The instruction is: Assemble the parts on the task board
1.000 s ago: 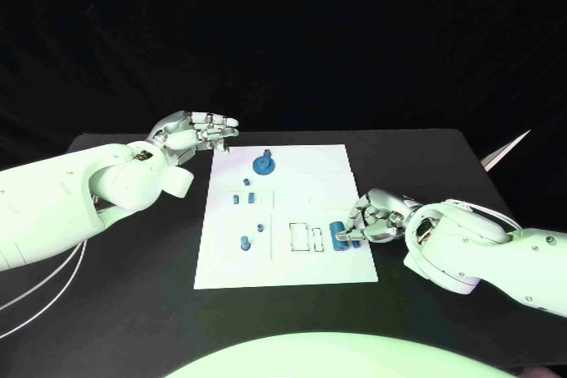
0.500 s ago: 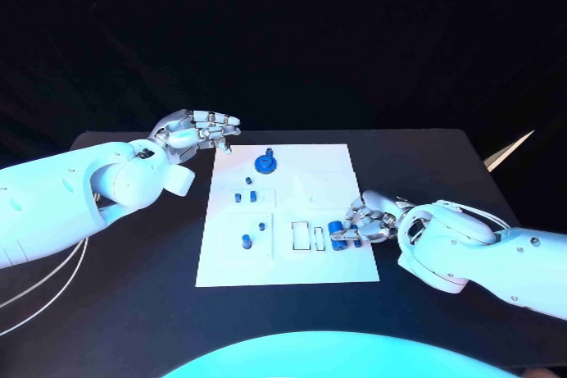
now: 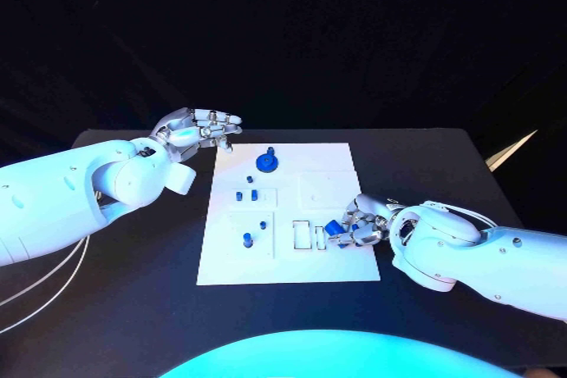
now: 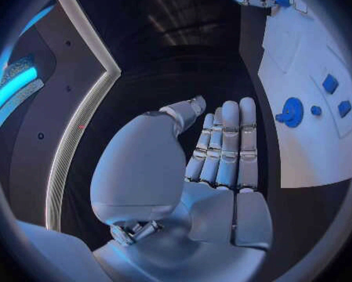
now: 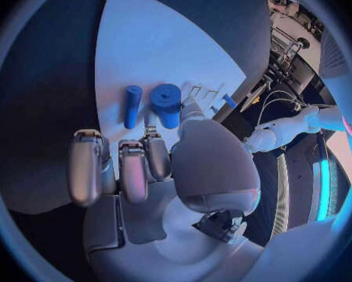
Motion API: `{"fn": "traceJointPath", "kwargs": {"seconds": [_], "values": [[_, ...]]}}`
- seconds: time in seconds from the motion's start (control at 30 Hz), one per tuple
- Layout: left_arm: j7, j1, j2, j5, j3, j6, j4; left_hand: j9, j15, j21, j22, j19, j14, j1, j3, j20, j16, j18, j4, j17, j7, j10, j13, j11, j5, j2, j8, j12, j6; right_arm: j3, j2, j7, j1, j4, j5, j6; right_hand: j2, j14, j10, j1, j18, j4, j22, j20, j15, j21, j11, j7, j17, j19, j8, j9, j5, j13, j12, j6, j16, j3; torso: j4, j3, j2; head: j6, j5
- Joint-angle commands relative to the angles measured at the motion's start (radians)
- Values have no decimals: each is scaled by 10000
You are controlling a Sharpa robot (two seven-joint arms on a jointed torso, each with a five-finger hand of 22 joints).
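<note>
Over on the left, the left hand [image 3: 198,132] is parked just off the far-left corner of the task board [image 3: 289,267], fingers lying together and lightly curled, palm bare — it holds nothing, and it hasn't budged in the last second. On the board itself, a blue round part [image 3: 267,161] sits near the far edge, small blue pieces [image 3: 247,195] below it, another blue piece [image 3: 247,241] lower left; none of these have shifted.

Now the right side, that's where the action is! The right hand [image 3: 360,225] has crept leftward across the board's right edge, fingers curled over a blue cylinder [image 5: 165,104], with a slimmer blue peg [image 5: 132,105] lying just beside. Is it actually gripped? Yes, it is. It looks like it's lining up with the slots [image 3: 310,235].
</note>
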Motion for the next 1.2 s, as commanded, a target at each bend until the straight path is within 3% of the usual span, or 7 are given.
{"fn": "traceJointPath", "kwargs": {"seconds": [0.03,0.27,0.5,0.63,0.9,1.2], "values": [[7,5,0,11,7,23,30,-10,13,-161,-114,203,-79,-192,-72,50,-104,58,-2,-99,51,-184,-114,25,194,119,201,156,-101,-18,73,-30,-63,-14,-57,81,88,950,314,32,-272,5,2289,-145,-95,226,-77,3,2357,846,-71,-354,-84,962,141,106,146,-436,-19,6,2,-6,20],[1,6,-11,11,7,17,39,-12,14,-183,-130,208,-81,-205,-75,53,-104,59,18,-100,48,-192,-116,23,198,123,205,162,-107,-19,124,0,-95,32,-42,-141,252,958,403,413,-289,-17,2312,-178,-136,335,-124,-48,2397,860,-7,-322,-89,1077,210,215,162,-415,-29,2,9,17,32],[-4,6,-8,11,7,5,38,-12,14,-183,-130,208,-81,-205,-75,53,-104,59,18,-100,48,-192,-116,23,198,123,205,162,-107,-18,64,138,-103,145,226,-839,823,974,627,1112,-332,-42,2371,-270,-253,604,-267,-206,2467,902,90,-288,-59,1338,397,561,189,10,-14,10,-4,23,17],[-10,6,-3,11,7,-2,25,-12,14,-183,-130,208,-81,-205,-75,53,-104,59,18,-100,48,-192,-116,23,198,123,205,162,-107,-4,-68,264,-60,343,637,-1195,961,980,676,1205,-351,-16,2396,-305,-293,716,-316,-262,2498,919,115,-277,-59,1390,431,679,202,139,-23,10,-7,39,25],[-53,6,31,11,7,38,7,-12,12,-197,-140,215,-83,-202,-73,52,-103,60,25,-101,47,-196,-117,21,200,129,210,167,-108,29,-162,336,281,718,2070,-965,1110,980,702,1121,-353,11,2398,-335,-326,729,-353,-302,2498,921,141,-260,-63,1412,436,776,202,211,-19,6,4,107,9],[-59,6,58,11,7,52,16,-12,12,-197,-140,215,-83,-202,-73,52,-103,60,25,-101,47,-196,-117,21,200,129,210,167,-108,36,256,218,365,650,2769,-134,1212,966,667,664,-341,27,2380,-361,-347,663,-372,-322,2433,907,168,-229,-85,1343,337,865,174,142,-4,-1,11,67,2]]}}
